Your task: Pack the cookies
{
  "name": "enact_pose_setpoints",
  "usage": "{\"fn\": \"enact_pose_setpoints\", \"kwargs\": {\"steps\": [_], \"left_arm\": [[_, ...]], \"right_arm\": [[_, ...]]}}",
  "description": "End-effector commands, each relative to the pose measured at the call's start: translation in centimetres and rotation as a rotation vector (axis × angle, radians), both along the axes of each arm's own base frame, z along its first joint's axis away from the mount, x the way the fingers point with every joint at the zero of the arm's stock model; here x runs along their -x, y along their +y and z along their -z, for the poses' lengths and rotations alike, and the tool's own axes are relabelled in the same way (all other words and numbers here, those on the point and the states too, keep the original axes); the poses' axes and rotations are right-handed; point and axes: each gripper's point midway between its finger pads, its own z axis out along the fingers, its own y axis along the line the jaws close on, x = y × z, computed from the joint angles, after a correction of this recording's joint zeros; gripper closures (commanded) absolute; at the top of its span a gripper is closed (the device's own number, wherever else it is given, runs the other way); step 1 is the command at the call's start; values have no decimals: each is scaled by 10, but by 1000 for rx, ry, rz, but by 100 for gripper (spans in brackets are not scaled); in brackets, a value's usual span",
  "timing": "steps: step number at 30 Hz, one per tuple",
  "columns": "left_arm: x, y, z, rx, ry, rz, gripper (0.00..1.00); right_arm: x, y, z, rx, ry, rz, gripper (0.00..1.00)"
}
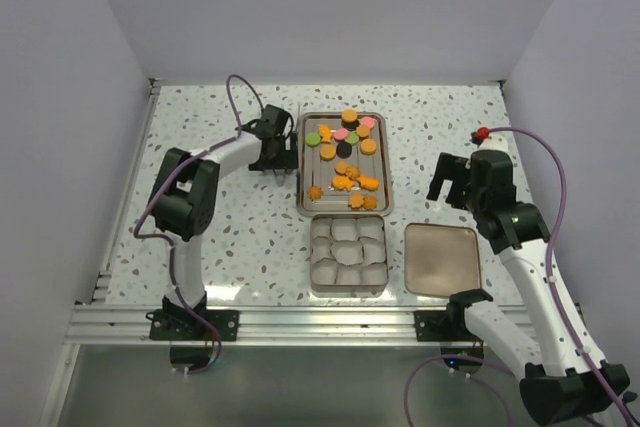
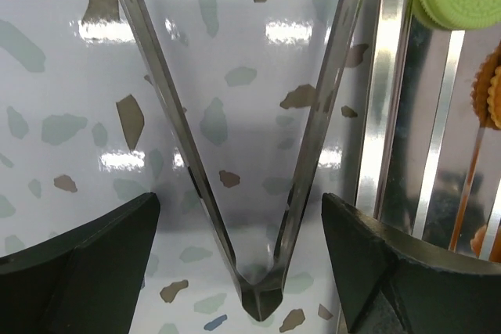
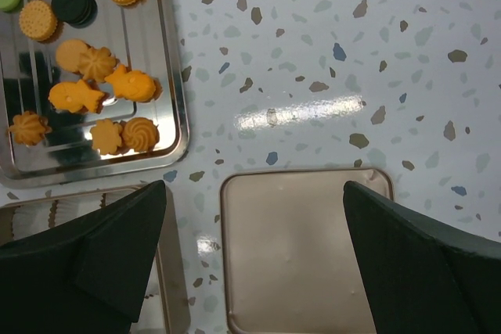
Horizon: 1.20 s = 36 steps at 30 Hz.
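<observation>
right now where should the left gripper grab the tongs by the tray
Pinch across both arms just past the hinge, straight down from above: the tongs lie in a V on the table, the open left gripper astride them.

A metal tray [image 1: 303,172] is parked mid-table on the speckled top [image 1: 220,237], with the cookies [image 1: 343,151] scattered over it. Round ones in orange, green, pink and black are spread toward the far end, and orange shaped ones are bunched at the near end. Just in front of it, practically touching, a smaller tin [image 1: 311,247] is sat, packed with pale crinkled paper cups [image 1: 348,247]. A tan lid [image 1: 442,258] is laid flat just to the tin's right. The left gripper [image 1: 272,165] is held right beside the tray's left rim. The right gripper [image 1: 443,187] is hung over bare table, right of the tray and apart from it.
</observation>
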Motion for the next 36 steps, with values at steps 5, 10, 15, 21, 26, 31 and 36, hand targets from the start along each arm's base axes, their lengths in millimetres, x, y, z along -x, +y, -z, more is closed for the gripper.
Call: {"fn": "enact_pose_setpoints", "kwargs": {"steps": [5, 10, 15, 21, 26, 31, 36], "left_arm": [[-27, -2, 2, 29, -26, -21, 9], [-31, 2, 22, -23, 35, -39, 9], [-27, 9, 45, -74, 110, -56, 9], [-29, 10, 49, -51, 130, -64, 19], [-32, 14, 33, -40, 104, -65, 29], [-48, 17, -19, -10, -5, -56, 33], [-56, 12, -74, 56, -90, -11, 37]], "right_arm": [[0, -3, -5, 28, -19, -7, 1], [0, -3, 0, 21, -9, 2, 1], [0, -3, 1, 14, -5, 6, 1], [0, -2, 0, 9, -13, 5, 1], [0, 2, 0, -5, -16, -12, 1], [-3, 11, 1, -37, -15, -50, 1], [-9, 28, -3, -98, -21, -109, 1]]}}
